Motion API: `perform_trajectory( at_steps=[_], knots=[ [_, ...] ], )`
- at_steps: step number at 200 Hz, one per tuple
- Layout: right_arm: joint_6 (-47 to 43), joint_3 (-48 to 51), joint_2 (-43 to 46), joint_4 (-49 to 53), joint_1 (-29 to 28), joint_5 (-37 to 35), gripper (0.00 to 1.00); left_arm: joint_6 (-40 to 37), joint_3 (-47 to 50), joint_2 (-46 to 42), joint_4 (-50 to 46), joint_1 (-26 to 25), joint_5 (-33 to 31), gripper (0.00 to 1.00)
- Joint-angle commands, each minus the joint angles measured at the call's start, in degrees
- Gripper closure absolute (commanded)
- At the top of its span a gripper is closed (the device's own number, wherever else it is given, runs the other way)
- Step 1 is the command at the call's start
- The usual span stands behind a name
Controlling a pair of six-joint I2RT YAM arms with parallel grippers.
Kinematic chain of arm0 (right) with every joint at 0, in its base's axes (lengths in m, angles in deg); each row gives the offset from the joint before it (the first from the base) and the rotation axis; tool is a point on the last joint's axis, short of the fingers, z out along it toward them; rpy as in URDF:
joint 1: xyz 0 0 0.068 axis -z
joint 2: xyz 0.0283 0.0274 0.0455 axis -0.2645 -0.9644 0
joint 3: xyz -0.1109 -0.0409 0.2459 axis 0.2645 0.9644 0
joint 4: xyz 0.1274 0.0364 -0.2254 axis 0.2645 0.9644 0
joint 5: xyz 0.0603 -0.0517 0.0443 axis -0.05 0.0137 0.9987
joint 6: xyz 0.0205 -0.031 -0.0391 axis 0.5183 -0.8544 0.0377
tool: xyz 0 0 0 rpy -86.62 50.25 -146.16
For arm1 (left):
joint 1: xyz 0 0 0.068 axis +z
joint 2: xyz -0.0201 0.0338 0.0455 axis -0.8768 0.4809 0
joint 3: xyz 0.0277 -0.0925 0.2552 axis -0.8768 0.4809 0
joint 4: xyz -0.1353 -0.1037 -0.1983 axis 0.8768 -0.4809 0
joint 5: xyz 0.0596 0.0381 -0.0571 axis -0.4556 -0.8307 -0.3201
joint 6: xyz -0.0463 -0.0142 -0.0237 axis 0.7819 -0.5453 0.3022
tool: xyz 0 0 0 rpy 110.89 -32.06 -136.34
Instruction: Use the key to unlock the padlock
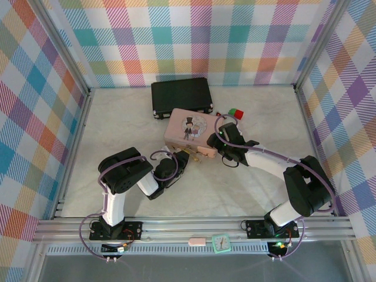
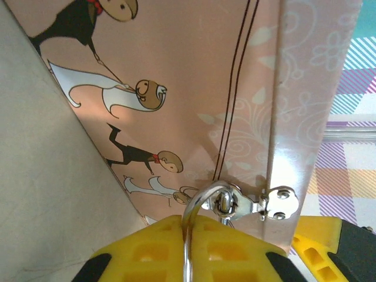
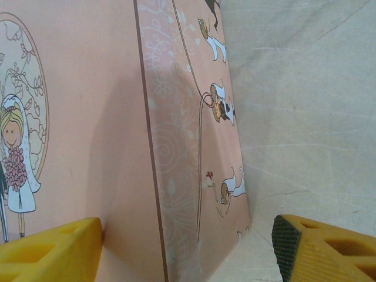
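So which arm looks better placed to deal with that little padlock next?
Left. The left pincer is shut on the padlock by its silver shackle, right at the clasp of the pink box. The right pincer stands open astride the box's edge, probably only steadying it.

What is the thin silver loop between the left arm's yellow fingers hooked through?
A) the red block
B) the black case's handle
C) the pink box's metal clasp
C: the padlock has its silver loop passing through the ring of the clasp on the pink box, just above the left pincer, which is shut around it.
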Motion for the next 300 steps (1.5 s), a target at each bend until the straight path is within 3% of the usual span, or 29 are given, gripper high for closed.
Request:
perform_trajectory(
  at_steps=[1,54,76,196,300],
  knots=[
    [-1.5,0.4,-1.4,6.5,0.3,-1.9,0.25,0.2,0.1,-0.4,-0.3,-0.1,-1.4,0.93],
    [-1.7,0.6,-1.0,6.5,0.3,-1.9,0.25,-1.1,-2.4,0.3,-0.3,0.0,-0.3,0.92],
    [-1.8,0.7,-1.1,6.4,0.2,-1.9,0.25,-1.8,-2.5,-0.2,-0.3,0.0,0.0,1.00],
    [0.5,0.7,-1.7,9.2,0.2,-4.6,0.25,0.6,2.8,-4.8,-0.8,1.1,-5.3,1.00],
    [0.5,-0.1,-2.2,9.3,0.3,-4.7,0.25,-0.1,5.6,-7.6,-0.8,3.4,-6.0,1.00]
  ],
)
